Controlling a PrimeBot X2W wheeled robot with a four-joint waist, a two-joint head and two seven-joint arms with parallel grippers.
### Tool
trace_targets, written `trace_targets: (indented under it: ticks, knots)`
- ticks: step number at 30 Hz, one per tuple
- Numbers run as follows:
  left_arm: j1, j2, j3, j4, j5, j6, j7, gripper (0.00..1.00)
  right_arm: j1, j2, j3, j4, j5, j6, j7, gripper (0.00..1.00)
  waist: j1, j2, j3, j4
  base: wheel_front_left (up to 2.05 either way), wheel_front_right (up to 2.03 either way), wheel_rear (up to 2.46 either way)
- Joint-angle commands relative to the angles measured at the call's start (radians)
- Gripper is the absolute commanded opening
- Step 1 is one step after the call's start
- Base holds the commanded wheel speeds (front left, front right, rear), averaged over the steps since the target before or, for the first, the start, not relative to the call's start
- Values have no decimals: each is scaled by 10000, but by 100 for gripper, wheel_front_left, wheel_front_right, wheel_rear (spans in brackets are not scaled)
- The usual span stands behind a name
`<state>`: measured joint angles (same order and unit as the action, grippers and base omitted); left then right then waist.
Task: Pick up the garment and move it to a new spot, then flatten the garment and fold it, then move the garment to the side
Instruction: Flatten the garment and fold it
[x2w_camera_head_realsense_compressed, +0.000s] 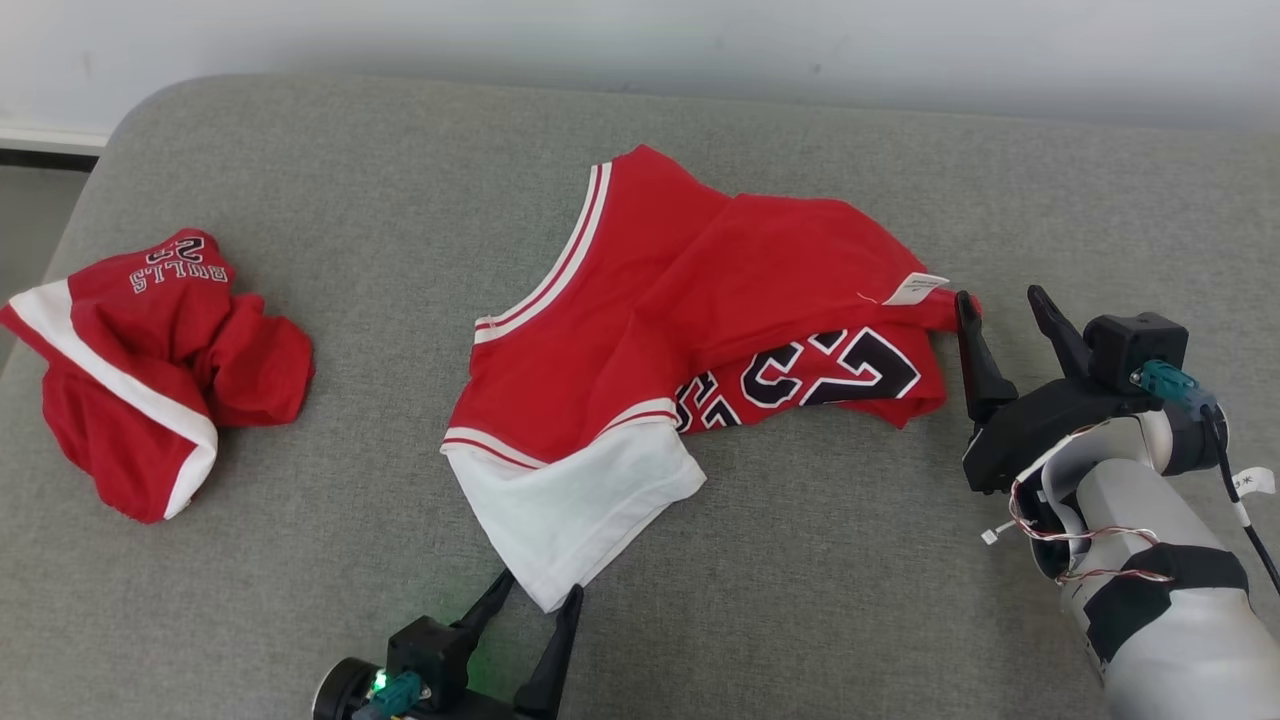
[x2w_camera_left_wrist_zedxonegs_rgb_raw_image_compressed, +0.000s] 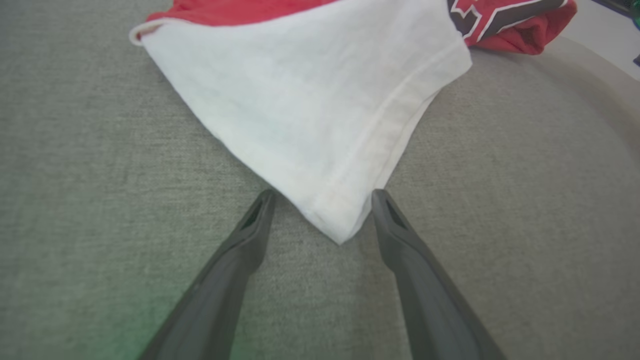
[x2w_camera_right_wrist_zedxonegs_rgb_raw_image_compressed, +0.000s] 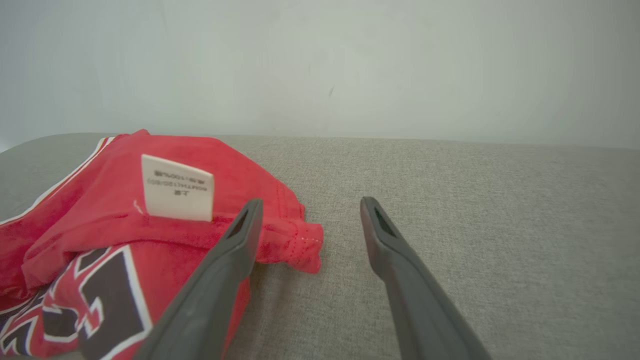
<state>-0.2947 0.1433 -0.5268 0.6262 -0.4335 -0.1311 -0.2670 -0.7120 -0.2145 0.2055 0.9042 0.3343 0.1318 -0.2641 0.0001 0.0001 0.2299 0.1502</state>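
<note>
The garment (x2w_camera_head_realsense_compressed: 690, 320) is a red jersey with white trim and black numbers, lying crumpled in the middle of the grey cushion (x2w_camera_head_realsense_compressed: 800, 560). Its white panel (x2w_camera_left_wrist_zedxonegs_rgb_raw_image_compressed: 310, 105) points toward me, and the corner of that panel sits between the fingers of my open left gripper (x2w_camera_head_realsense_compressed: 540, 592) (x2w_camera_left_wrist_zedxonegs_rgb_raw_image_compressed: 322, 192). My right gripper (x2w_camera_head_realsense_compressed: 1003, 298) (x2w_camera_right_wrist_zedxonegs_rgb_raw_image_compressed: 309, 201) stands open at the jersey's right end, where the red hem tip (x2w_camera_right_wrist_zedxonegs_rgb_raw_image_compressed: 300, 245) reaches into the gap beside its left finger. A white care label (x2w_camera_right_wrist_zedxonegs_rgb_raw_image_compressed: 177, 189) lies on top there.
A second red and white garment (x2w_camera_head_realsense_compressed: 150, 370), bunched up, lies at the cushion's left edge. A pale wall (x2w_camera_head_realsense_compressed: 700, 40) runs behind the cushion. Bare grey fabric stretches along the front and on the far right.
</note>
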Motion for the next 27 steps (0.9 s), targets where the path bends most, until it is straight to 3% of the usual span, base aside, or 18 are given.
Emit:
trace_targets:
  ticks: [1,11,12,13,14,15,16,27]
  knots:
    - [-128,-40,-98,109,-97,19,47,100,-206,-32,100,262,148,-24,0,100,-1,-1,122,120,0,0,0]
    - [-369,-225,-566,-184,-221,16,47,100,-1026,-17,600,1962,1030,-24,304,100,-1,-1,383,534,0,0,0]
    - [-379,-249,-646,-236,-223,14,47,92,-1070,31,635,2047,1208,-24,392,100,-1,-1,389,567,0,0,0]
    - [-398,-264,-713,-318,-213,14,46,67,-1121,57,674,2102,1370,-24,454,47,-1,-1,393,591,0,0,0]
    - [-414,-268,-750,-388,-208,14,44,38,-1132,72,757,2175,1497,-24,575,10,-1,-1,399,614,0,0,0]
    - [-433,-269,-779,-459,-211,15,38,5,-1145,61,835,2235,1632,-24,667,0,-1,-1,407,633,0,0,0]
    - [-462,-271,-803,-563,-212,15,35,0,-1173,38,903,2269,1777,-24,740,0,-1,-1,417,650,0,0,0]
    - [-283,-45,104,-1774,136,18,14,0,-989,-320,1721,1638,2718,-24,207,0,-1,-1,-17,449,0,0,0]
